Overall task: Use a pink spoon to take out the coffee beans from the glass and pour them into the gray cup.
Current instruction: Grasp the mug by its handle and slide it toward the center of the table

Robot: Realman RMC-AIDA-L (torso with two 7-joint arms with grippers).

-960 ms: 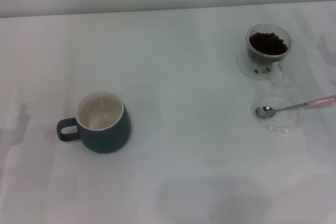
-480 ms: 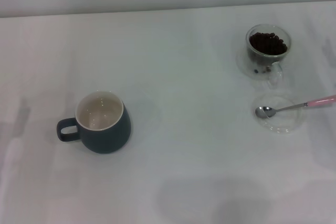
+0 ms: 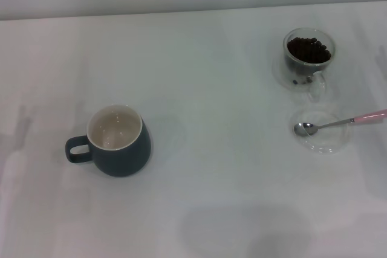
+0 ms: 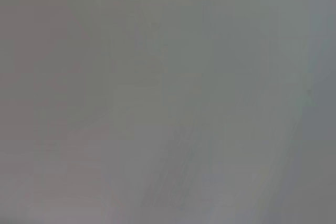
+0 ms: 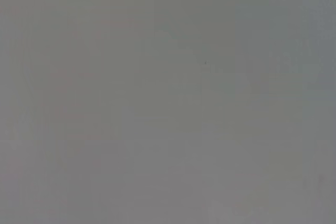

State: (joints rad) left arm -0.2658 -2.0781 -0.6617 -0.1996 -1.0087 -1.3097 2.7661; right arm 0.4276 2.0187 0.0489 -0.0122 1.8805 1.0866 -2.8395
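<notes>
Neither claw in view; its state cannot be told.
Slim silver pink-handled spoon rests across shallow clear glass dish, near clear handled glass of dark coffee beans; blue-gray ceramic cup stands well apart on white worktop.

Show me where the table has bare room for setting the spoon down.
The widest bare patch of table lies between the gray cup and the glass. Near the robot is bare too. The right side is crowded: the glass, the flat dish and the pink spoon sit close together.
</notes>
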